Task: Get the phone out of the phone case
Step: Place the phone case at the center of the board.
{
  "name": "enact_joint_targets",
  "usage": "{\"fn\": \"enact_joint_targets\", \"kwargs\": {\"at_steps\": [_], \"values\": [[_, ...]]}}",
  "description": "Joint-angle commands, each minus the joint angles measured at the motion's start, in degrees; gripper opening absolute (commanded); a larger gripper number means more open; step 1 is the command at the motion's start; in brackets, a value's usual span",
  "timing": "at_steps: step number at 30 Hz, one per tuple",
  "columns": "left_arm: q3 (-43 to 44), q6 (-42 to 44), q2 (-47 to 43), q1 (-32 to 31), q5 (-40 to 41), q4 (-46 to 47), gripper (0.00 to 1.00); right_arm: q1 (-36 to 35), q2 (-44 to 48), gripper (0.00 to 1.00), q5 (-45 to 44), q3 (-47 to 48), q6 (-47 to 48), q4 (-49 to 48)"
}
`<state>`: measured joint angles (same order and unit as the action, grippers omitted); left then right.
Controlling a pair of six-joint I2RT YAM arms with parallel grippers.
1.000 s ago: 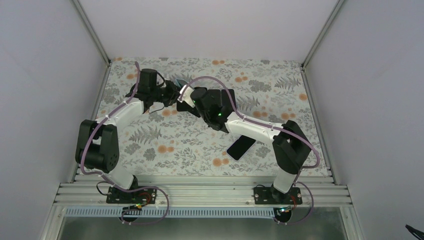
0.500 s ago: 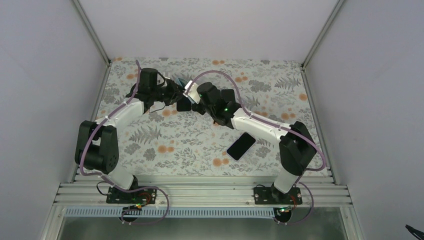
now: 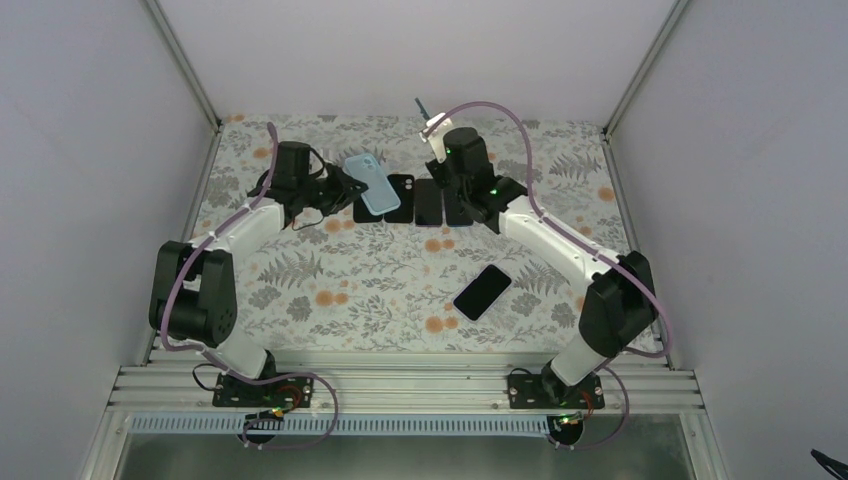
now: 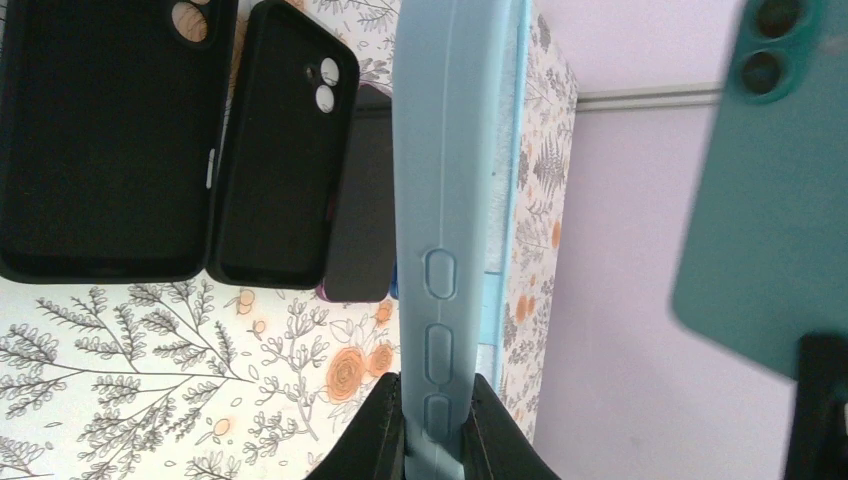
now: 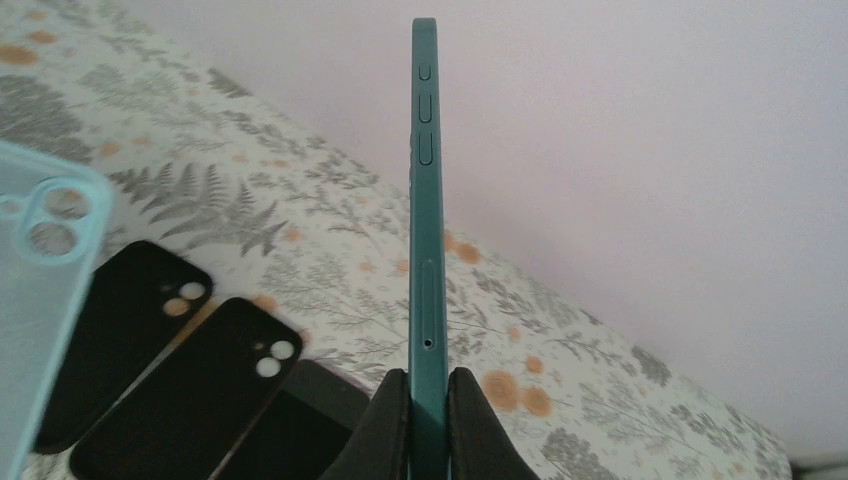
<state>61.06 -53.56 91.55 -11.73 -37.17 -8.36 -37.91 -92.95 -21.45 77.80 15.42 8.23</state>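
Black fingers (image 4: 382, 440) of the left gripper (image 4: 437, 405) are pinched narrowly on the long edge of a light-blue phone case (image 4: 450, 180). The left wrist view shows the case edge-on, with its moulded side buttons facing the camera. It is held tilted above the table (image 3: 330, 290), over the far-left part of the flowered cloth, and from above it covers one end of a row of things lying near the far edge.

The right gripper (image 5: 428, 405) is likewise clamped tight, its fingers (image 5: 385, 430) pressing both faces of a teal phone (image 5: 425, 200). The phone stands on edge in the air with its buttons along the visible side. It is wholly outside the phone case and apart from it.

Below and between the two arms, near the middle of the far edge, a black case (image 4: 100, 140) and a second black case (image 4: 280, 170) lie flat side by side. A dark phone (image 4: 360, 190) lies just beside them. A black phone (image 3: 482, 292) lies alone and angled toward the near-right part of the table, well apart from the row.
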Motion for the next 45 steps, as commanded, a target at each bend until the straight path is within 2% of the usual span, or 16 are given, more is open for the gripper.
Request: {"fn": "enact_joint_targets", "kwargs": {"at_steps": [1, 6, 12, 18, 22, 36, 45], "values": [[0.7, 5.2, -1.1, 0.1, 0.3, 0.2, 0.02, 0.3, 2.9, 0.04, 0.4, 2.1, -3.0, -1.7], [1.7, 14.7, -1.1, 1.4, -0.6, -0.8, 0.02, 2.1, 4.4, 0.04, 2.5, 1.5, -4.0, -0.4], [2.2, 27.7, -0.3, 6.4, -9.6, -1.2, 0.02, 3.8, 6.0, 0.04, 5.1, 1.5, -5.1, 1.2], [6.4, 41.6, 3.4, 11.4, -15.2, -11.0, 0.02, 4.6, 6.6, 0.04, 6.5, 1.1, -5.6, 1.9], [9.9, 48.3, 5.9, 12.8, -13.8, -16.8, 0.02, 4.8, 6.6, 0.04, 7.2, 1.1, -6.1, 2.1], [14.7, 53.6, 14.6, 16.4, -12.4, -22.1, 0.02, 5.1, 7.0, 0.04, 7.7, 0.5, -6.3, 2.5], [21.8, 57.9, 23.4, 17.1, -10.7, -27.4, 0.02, 5.5, 7.0, 0.04, 7.8, 0.1, -6.5, 2.5]]}}
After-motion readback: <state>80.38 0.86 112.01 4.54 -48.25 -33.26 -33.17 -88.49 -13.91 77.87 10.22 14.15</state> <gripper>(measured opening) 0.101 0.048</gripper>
